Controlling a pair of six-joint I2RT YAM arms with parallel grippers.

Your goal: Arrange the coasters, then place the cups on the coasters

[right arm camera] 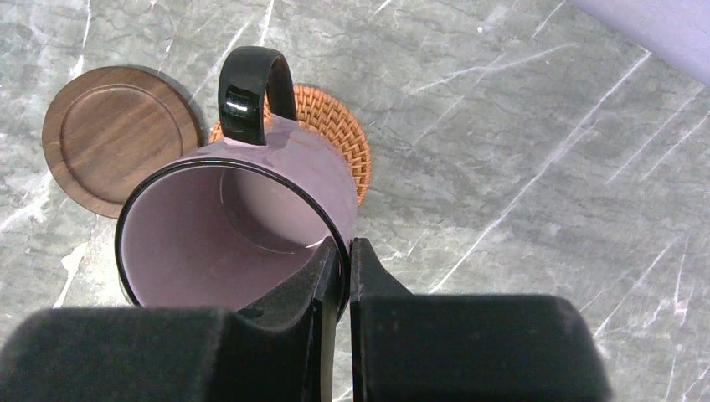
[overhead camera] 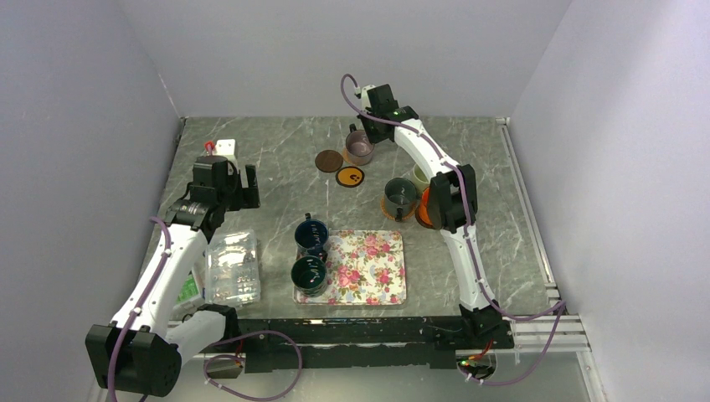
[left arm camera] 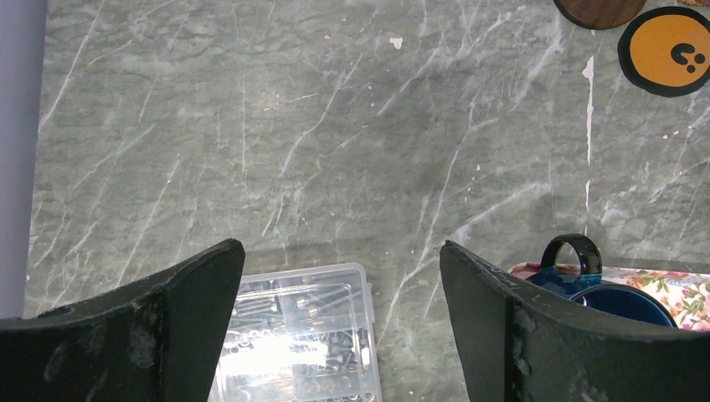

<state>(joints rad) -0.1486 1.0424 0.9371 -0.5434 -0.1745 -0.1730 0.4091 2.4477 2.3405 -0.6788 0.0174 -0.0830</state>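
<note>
My right gripper (right arm camera: 345,244) is shut on the rim of the mauve cup (right arm camera: 243,213), one finger inside and one outside. That cup sits over a tan woven coaster (right arm camera: 339,130); contact cannot be told. A dark brown coaster (right arm camera: 117,138) lies beside it. From above, the right gripper (overhead camera: 368,127) is at the far side by the mauve cup (overhead camera: 360,147), with a black, orange-centred coaster (overhead camera: 351,177) nearby. A dark green cup (overhead camera: 400,193) stands on a coaster. A navy cup (overhead camera: 311,234) and another dark green cup (overhead camera: 309,275) are on the floral tray's left edge. My left gripper (left arm camera: 342,251) hangs open and holds nothing.
The floral tray (overhead camera: 373,268) lies near the front. A clear plastic box (overhead camera: 233,268) of screws sits under the left arm. A pale cream-green cup (overhead camera: 421,177) and an orange cup (overhead camera: 424,209) stand half hidden behind the right arm. Walls enclose the table.
</note>
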